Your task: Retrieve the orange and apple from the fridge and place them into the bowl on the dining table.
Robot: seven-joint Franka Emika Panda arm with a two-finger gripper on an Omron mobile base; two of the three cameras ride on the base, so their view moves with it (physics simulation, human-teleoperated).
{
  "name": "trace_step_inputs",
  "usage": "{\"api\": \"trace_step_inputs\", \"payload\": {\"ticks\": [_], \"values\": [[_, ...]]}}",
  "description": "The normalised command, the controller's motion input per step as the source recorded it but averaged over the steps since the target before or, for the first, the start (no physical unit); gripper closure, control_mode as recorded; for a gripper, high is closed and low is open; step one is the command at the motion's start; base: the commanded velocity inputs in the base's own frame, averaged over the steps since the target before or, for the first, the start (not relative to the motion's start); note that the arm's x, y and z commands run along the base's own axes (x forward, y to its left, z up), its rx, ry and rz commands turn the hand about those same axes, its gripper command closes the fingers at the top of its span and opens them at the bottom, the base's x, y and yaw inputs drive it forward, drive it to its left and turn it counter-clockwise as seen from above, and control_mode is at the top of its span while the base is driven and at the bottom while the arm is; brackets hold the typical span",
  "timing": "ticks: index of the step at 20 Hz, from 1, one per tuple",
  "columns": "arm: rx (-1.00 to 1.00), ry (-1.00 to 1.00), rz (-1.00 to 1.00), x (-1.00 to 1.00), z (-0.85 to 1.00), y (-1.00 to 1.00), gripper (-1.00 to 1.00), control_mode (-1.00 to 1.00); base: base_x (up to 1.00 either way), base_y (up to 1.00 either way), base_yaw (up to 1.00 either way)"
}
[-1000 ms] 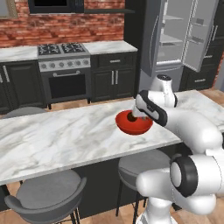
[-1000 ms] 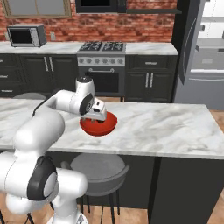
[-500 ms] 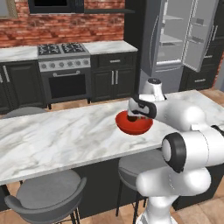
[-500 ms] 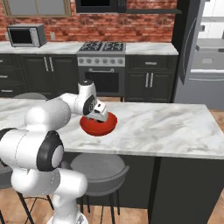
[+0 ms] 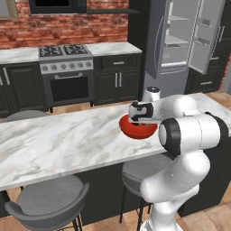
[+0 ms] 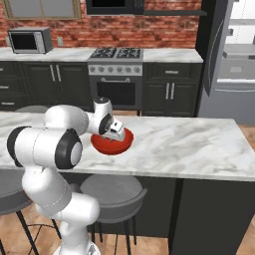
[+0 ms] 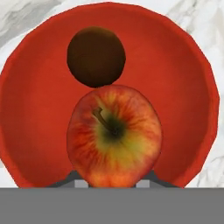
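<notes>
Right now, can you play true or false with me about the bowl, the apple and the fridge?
1. The bowl is red. True.
2. The bowl sits on the stove. False: it sits on the table.
3. The fridge is open. True.
4. The apple is inside the fridge. False: it is right over the bowl.
</notes>
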Motion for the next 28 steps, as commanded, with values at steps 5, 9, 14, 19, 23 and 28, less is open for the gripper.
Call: {"api": "trace_step_inputs", "payload": {"ticks": [5, 9, 14, 19, 23, 28], "values": [[0.0, 0.02, 0.0, 0.33, -0.34, 0.0, 1.0, -1.0, 0.0, 0.0, 0.0], [0.0, 0.02, 0.0, 0.29, -0.33, 0.0, 1.0, -1.0, 0.0, 0.0, 0.0], [0.0, 0.01, 0.0, 0.24, -0.27, 0.0, 1.0, -1.0, 0.0, 0.0, 0.0], [0.0, -0.08, 0.0, -0.42, 0.18, 0.0, 1.0, -1.0, 0.0, 0.0, 0.0], [-0.01, -0.25, 0.0, -0.94, 0.66, 0.0, -1.0, -1.0, 0.0, 0.0, 0.0], [-0.01, -0.22, 0.0, -0.9, 0.86, 0.0, -1.0, -1.0, 0.0, 0.0, 0.0]]}}
